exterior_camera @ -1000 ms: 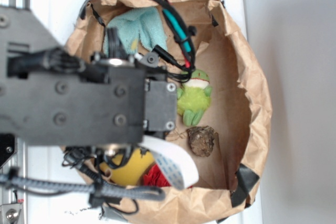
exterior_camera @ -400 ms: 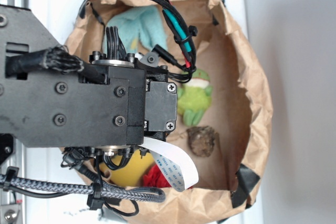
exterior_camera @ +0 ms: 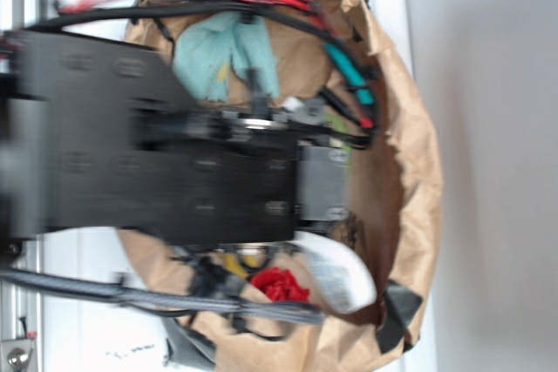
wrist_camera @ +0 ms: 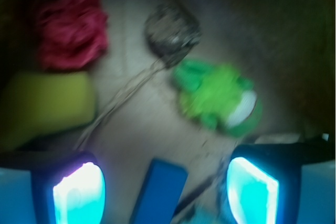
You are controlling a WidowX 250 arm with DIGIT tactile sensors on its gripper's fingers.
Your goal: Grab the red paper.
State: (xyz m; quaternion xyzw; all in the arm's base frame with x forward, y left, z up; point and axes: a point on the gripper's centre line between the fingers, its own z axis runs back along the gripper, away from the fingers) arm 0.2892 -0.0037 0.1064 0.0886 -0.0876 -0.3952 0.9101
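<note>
Gripper [wrist_camera: 165,192] wide open, nothing betw. its glowing pads [wrist_camera: 79,192], up above bag floor. Red paper [wrist_camera: 71,24] top left in wrist view, touching yellow sponge [wrist_camera: 47,103] just under it. Brown lumpy ball [wrist_camera: 170,32] near, green toy [wrist_camera: 220,95] by it. All inside brown paper bag [exterior_camera: 418,172]. Pics blurry.

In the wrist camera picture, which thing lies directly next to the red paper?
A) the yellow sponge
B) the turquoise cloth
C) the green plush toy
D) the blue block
A: in the wrist view the red paper sits at the upper left, and the yellow sponge lies right below it in the picture, closer than any other object; the green plush toy is well apart on the other side.
</note>
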